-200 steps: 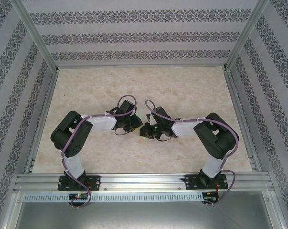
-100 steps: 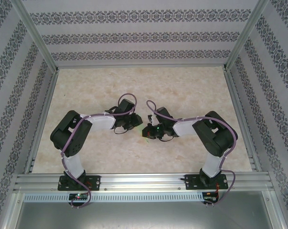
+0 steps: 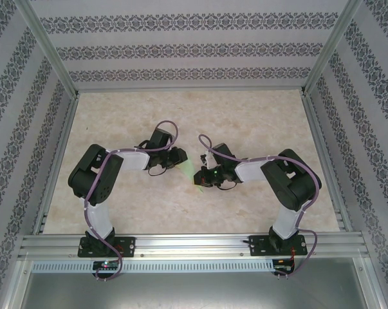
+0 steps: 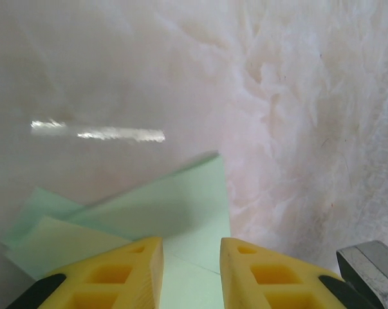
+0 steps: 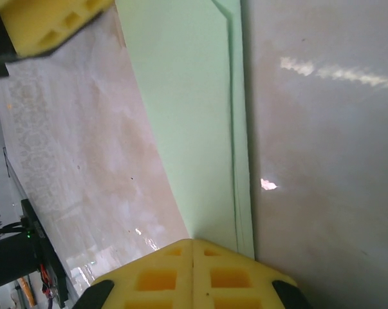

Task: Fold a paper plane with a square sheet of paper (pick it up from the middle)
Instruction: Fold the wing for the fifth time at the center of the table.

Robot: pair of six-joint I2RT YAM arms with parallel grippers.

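Pinching folded pale green paper sheet (image 5: 181, 116) with layered edges, right gripper (image 5: 192, 244) closed, left gripper (image 4: 190, 250) slightly parted.

Bright, even light fills the overhead view. Both wrist views look soft and hazy, with white glare streaks across the glossy worktop (image 4: 296, 96).

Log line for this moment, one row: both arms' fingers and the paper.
left fingers: open, poised at paper | right fingers: shut on paper | paper: pale green, folded in layers
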